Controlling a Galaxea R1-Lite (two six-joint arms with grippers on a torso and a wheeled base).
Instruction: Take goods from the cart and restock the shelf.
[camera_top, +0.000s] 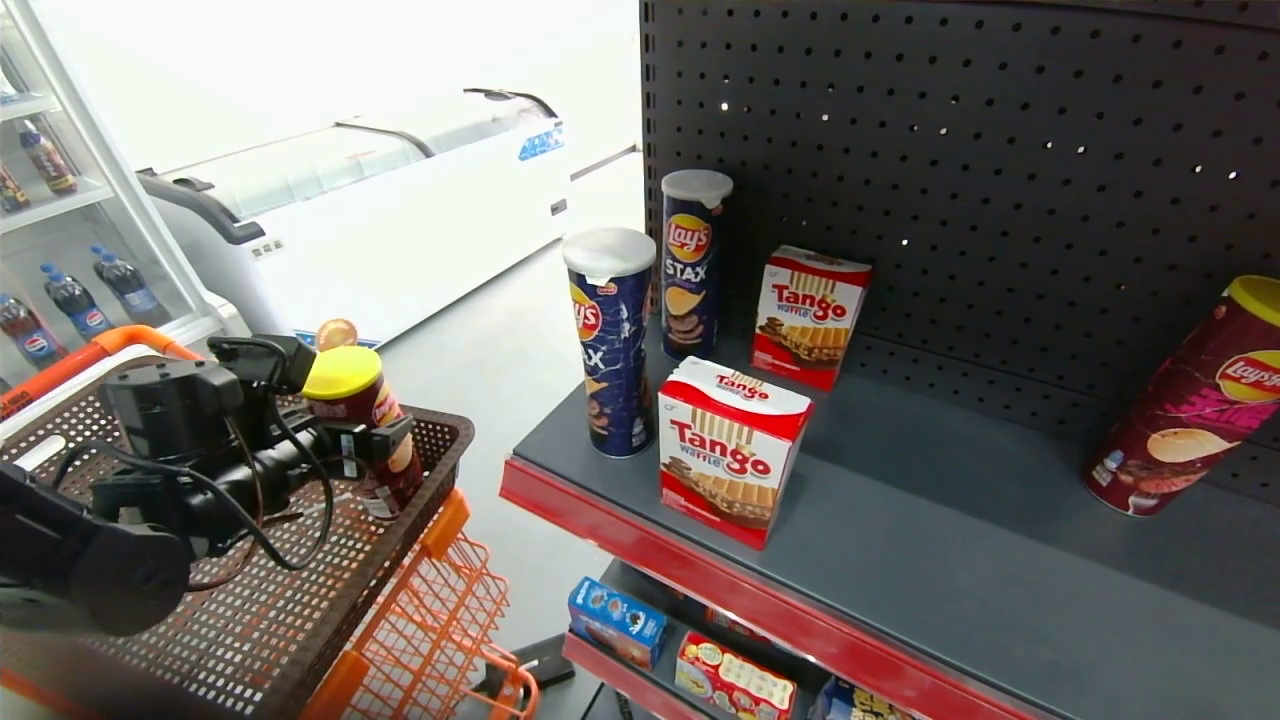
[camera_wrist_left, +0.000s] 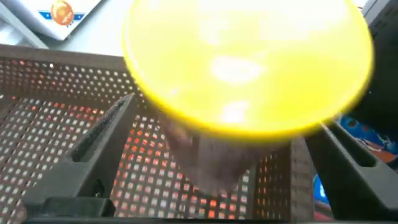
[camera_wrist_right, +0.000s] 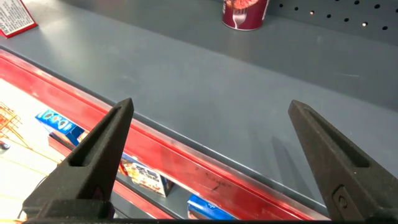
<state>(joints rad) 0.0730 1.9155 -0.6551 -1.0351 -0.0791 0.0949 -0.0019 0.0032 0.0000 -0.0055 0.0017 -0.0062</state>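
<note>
A dark shelf (camera_top: 950, 560) is seen at the right and an orange cart (camera_top: 440, 430) at the left. In the cart's basket a maroon chip can (camera_top: 365, 420) stands upright between the left gripper's open jaws, so grasping it is judged the step in hand. A carry to the shelf's bare middle is called for next, over which the right gripper (camera_wrist_right: 211, 109) is spread wide. Blue cans (camera_top: 610, 340) and wafer boxes (camera_top: 730, 465) near the shelf's cart-side end must be skirted.
</note>
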